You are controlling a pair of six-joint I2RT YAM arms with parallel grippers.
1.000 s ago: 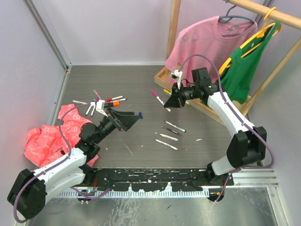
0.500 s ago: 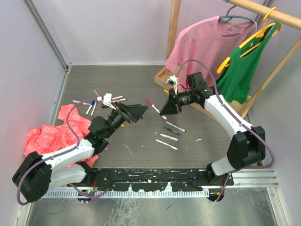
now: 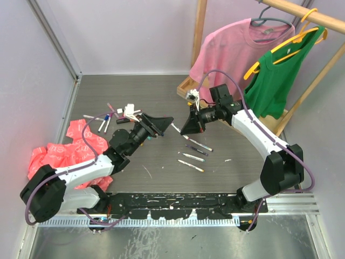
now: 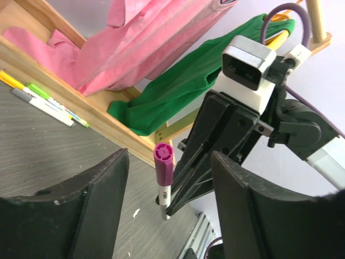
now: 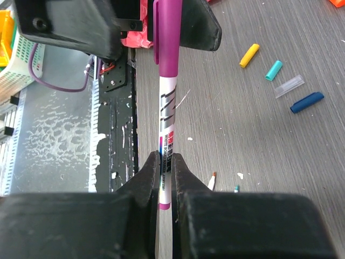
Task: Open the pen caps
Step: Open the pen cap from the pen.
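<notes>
We judge one uncapping is under way. The right gripper has its jaws clamped on the white barrel of a marker pen, held above the tabletop. Its magenta cap sits untouched between the open jaws of the left gripper. Next, close on the cap and pull along the barrel. The barrel print is too small to read.

A robot lab cell: plain walls enclose a grey tabletop and clothes rack.
</notes>
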